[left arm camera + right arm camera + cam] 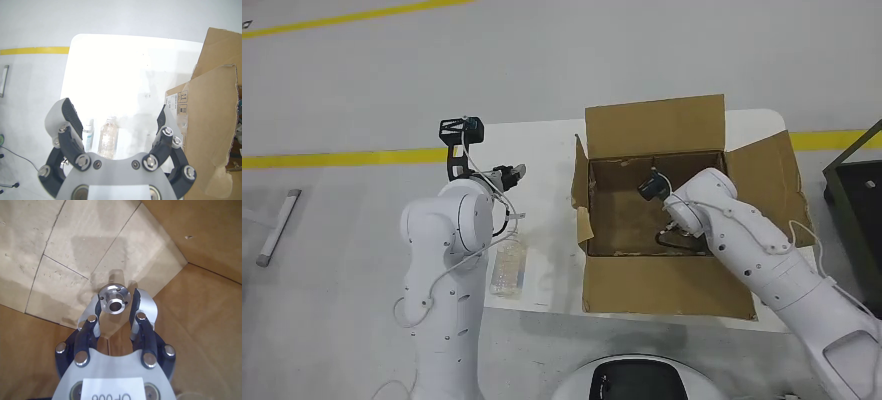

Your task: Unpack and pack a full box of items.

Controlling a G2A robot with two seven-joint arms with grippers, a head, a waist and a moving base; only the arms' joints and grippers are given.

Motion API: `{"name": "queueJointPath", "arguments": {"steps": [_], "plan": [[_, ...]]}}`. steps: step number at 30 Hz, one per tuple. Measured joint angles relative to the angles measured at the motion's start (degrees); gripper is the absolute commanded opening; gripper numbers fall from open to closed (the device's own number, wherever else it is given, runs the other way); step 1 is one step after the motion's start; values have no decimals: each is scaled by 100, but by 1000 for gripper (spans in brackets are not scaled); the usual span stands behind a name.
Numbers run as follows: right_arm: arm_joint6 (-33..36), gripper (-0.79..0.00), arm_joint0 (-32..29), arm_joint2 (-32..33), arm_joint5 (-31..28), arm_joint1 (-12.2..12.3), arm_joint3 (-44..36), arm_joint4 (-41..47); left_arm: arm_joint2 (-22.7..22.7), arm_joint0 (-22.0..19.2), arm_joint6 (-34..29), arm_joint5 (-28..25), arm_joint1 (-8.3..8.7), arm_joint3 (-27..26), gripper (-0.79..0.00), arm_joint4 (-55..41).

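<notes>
Hemmed by two walls in a corner of the cardboard box [189, 228], the right gripper [117, 295] straddles a metal flange [115, 303] on the box floor with its fingers part-open, while the left gripper [115, 105] gapes wide and empty over the open table [113, 66].

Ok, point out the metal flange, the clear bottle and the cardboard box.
metal flange [111, 291], right wrist view, on its round plate.
clear bottle [107, 136], left wrist view, on its body.
cardboard box [667, 288], top view, on its near flap.
</notes>
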Motion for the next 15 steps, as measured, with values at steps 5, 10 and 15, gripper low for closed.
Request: {"name": "queueJointPath", "arguments": {"steps": [5, 10, 15], "plan": [[-80, -416, -43, 19, 0, -24, 100, 14, 0, 0, 0, 0, 0, 0, 0, 0], [-141, -474, -50, 37, -11, -50, 165, 23, 0, 0, 0, 0, 0, 0, 0, 0], [-186, -585, -54, 69, -51, -70, 130, 45, 0, 0, 0, 0, 0, 0, 0, 0]]}}
